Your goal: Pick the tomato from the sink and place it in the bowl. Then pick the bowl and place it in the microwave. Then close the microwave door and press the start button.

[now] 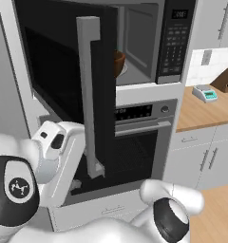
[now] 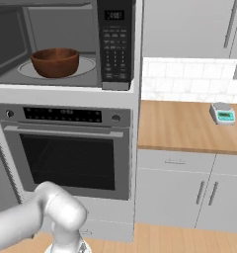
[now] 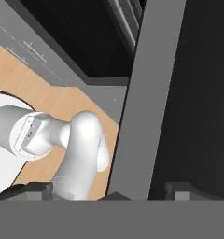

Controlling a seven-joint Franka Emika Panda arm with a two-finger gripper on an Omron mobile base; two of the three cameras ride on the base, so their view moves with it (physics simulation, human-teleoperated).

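Observation:
The dark brown wooden bowl [image 2: 55, 62] stands on the turntable inside the microwave [image 2: 115, 44], and its rim [image 1: 119, 62] peeks past the door in the left base view. I see no tomato; the bowl's inside is hidden. The microwave door [image 1: 59, 71] stands wide open, swung out towards me, with its grey vertical handle [image 1: 90, 95] facing me. My gripper [image 1: 77, 184] is low behind the door's free edge. In the hand view my gripper [image 3: 109, 190] is open, its fingertips [image 3: 35, 189] wide apart, with the door's grey edge [image 3: 146, 102] running up between them.
A wall oven [image 2: 66, 148] with a bar handle sits under the microwave. To the right a wooden counter [image 2: 189, 126] carries a small scale [image 2: 222, 113] and a knife block [image 1: 226, 79], with grey cabinets below. My own arm [image 3: 81, 149] crosses the wooden floor in the hand view.

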